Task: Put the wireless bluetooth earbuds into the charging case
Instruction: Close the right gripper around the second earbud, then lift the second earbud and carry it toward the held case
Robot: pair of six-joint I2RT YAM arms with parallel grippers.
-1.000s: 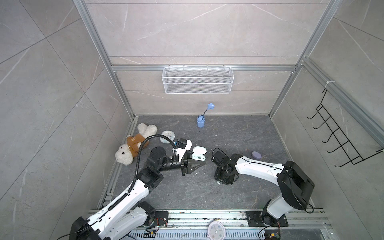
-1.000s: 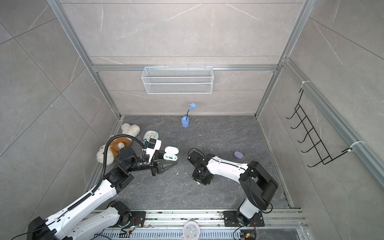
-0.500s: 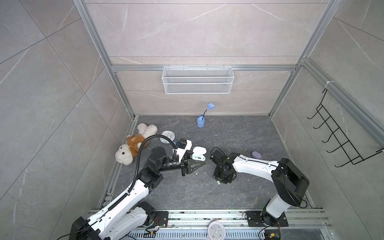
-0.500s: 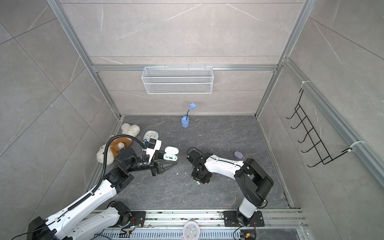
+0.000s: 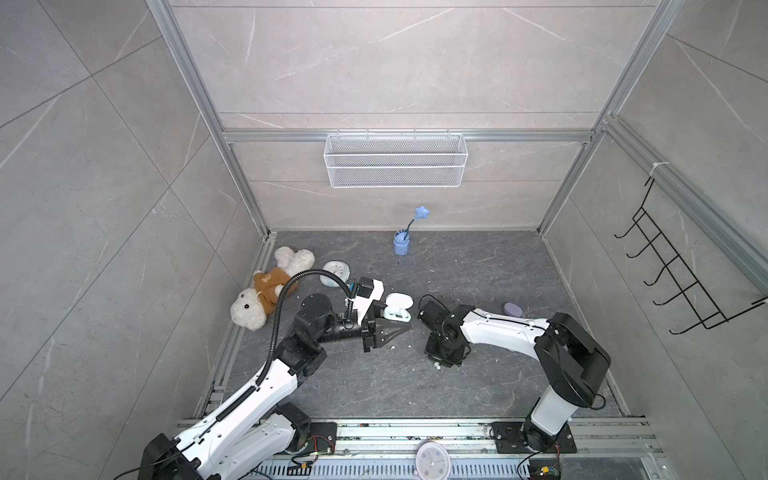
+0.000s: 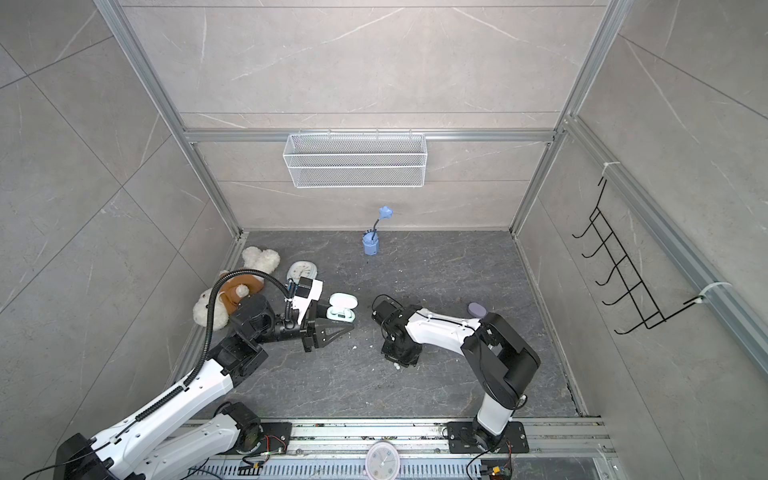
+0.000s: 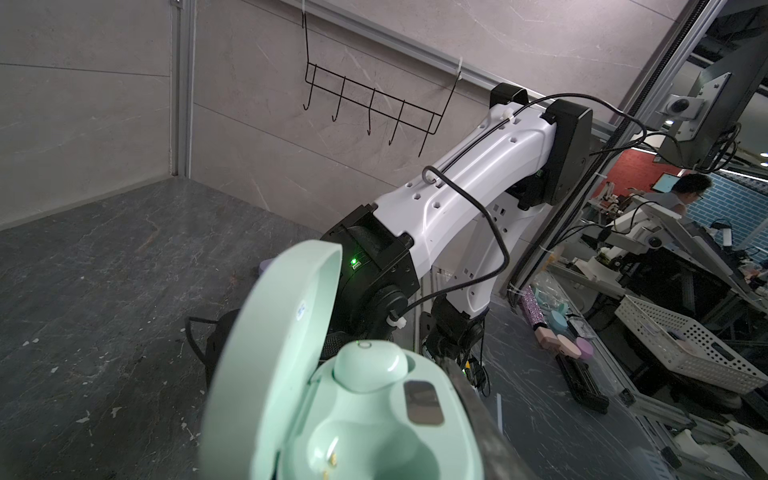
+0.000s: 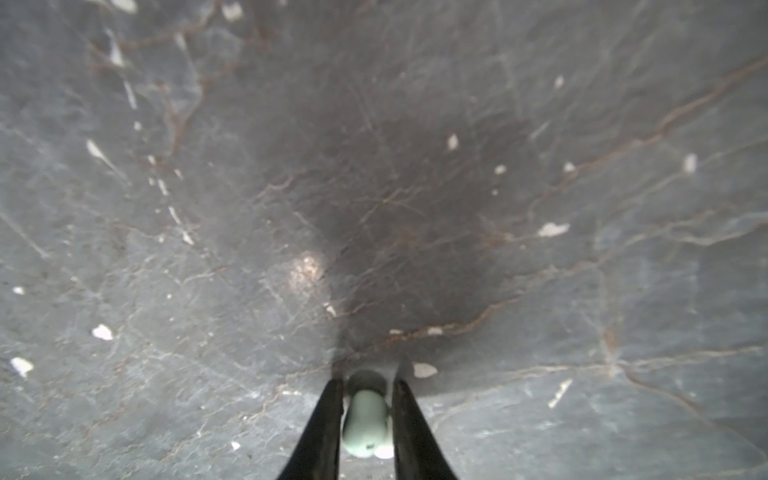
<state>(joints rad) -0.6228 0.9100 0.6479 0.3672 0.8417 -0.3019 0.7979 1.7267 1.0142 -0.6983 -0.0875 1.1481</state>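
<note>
- Narrowing over the last second, the right tool (image 8: 368, 374) now closes its two black fingers on a mint bud (image 8: 365, 419); both fingers look to touch its sides.
- Its elbow has also drifted a little left in both top views, while the left arm has not moved.
- That bud lies on the desk (image 5: 478, 266), right of centre in a top view and partly hidden there under the wrist. It reads as gripped but not yet lifted.
- For the task this looks like the pick finishing; lift and carry to the case come next.
- Left of centre, the left tool (image 5: 401, 328) is closed on the open mint case (image 7: 374, 415), one finger running along its side.
- One bud (image 7: 370, 368) is already seated in the case; the second slot (image 7: 357, 449) is empty.
- Right arm: low and stretched from the lower-right base, forearm running left, wrist bent so the tool points straight down.
- Left arm: reaching up from the lower left, forearm level, tool aimed right toward the other arm.
</note>
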